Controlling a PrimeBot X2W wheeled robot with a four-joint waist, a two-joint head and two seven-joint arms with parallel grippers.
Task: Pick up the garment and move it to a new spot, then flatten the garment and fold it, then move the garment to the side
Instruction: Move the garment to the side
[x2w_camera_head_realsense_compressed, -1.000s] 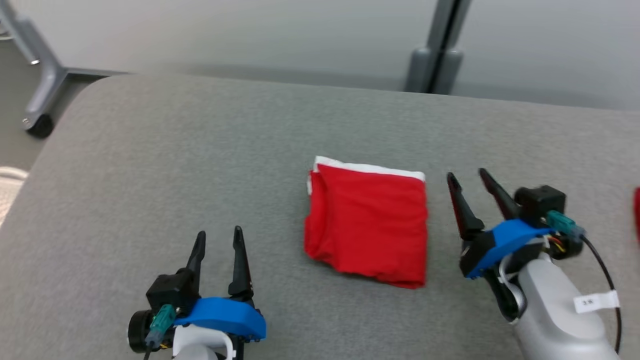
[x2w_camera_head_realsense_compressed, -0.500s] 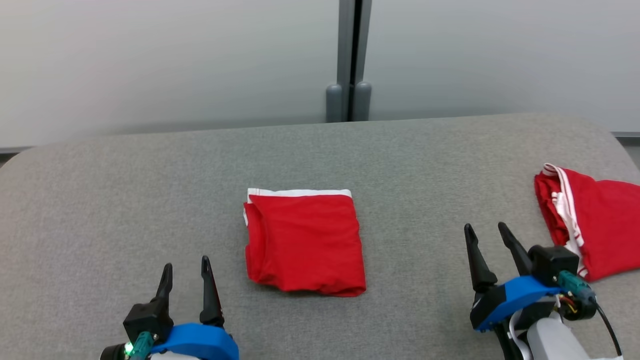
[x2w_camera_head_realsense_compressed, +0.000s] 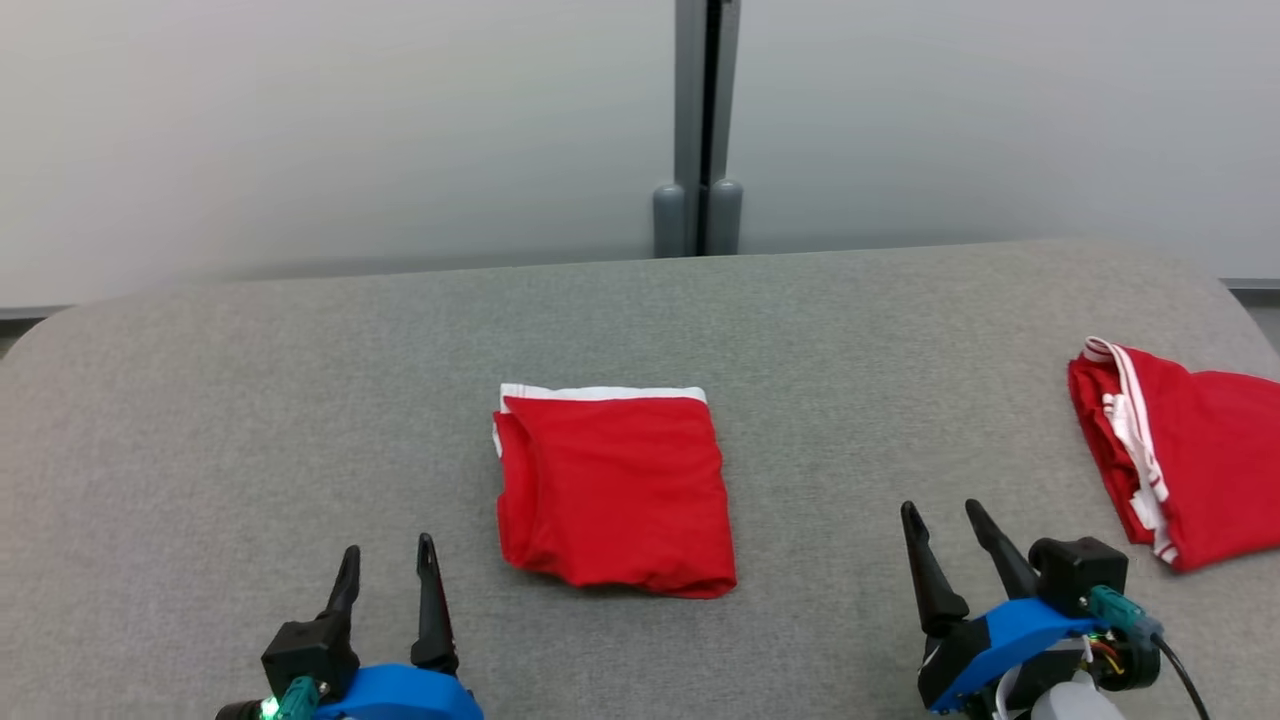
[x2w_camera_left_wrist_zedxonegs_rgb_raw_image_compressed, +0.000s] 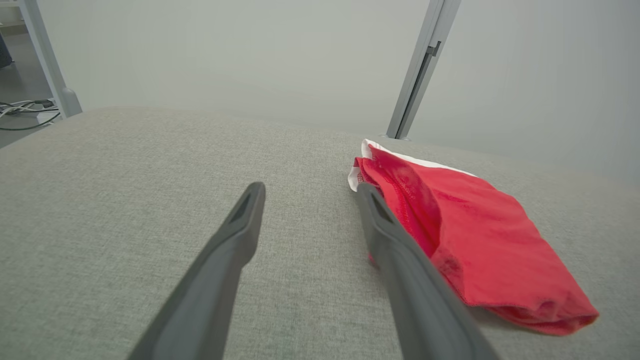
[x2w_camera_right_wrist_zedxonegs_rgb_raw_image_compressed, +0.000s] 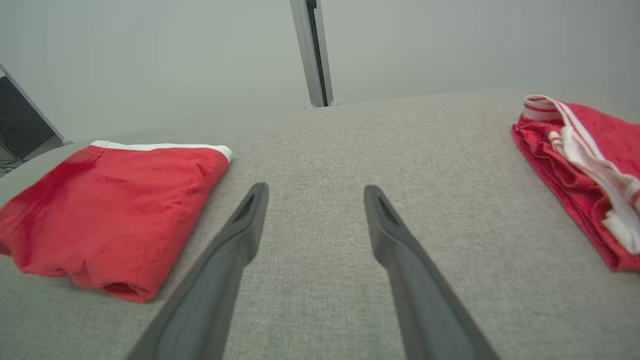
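Garment (x2w_camera_head_realsense_compressed: 615, 490) — red, folded into a compact rectangle with a white band along its far edge — is seen lying flat near the middle of the grey padded table (x2w_camera_head_realsense_compressed: 250, 400). It is touched by neither gripper.

The left gripper (x2w_camera_head_realsense_compressed: 388, 546) is held low at the near left of the table. Its two dark fingers are spread wide apart and nothing is caught between them. In the left wrist view one finger is lined up in front of the garment's near-left edge, but in the head view a strip of bare table is seen between the two.

The right gripper (x2w_camera_head_realsense_compressed: 940, 507) is held at the near right, its fingers likewise spread wide and empty, pointing over bare table. It is placed between the folded garment and a second red garment (x2w_camera_head_realsense_compressed: 1180, 450), which lies at the table's right edge, well apart from the first. This second piece is more loosely bunched, with a white striped band showing along its left side, and it is partly cut off by the edge of the head view.

Behind the table a pale wall (x2w_camera_head_realsense_compressed: 300, 120) is seen, divided by a grey upright post (x2w_camera_head_realsense_compressed: 700, 120).
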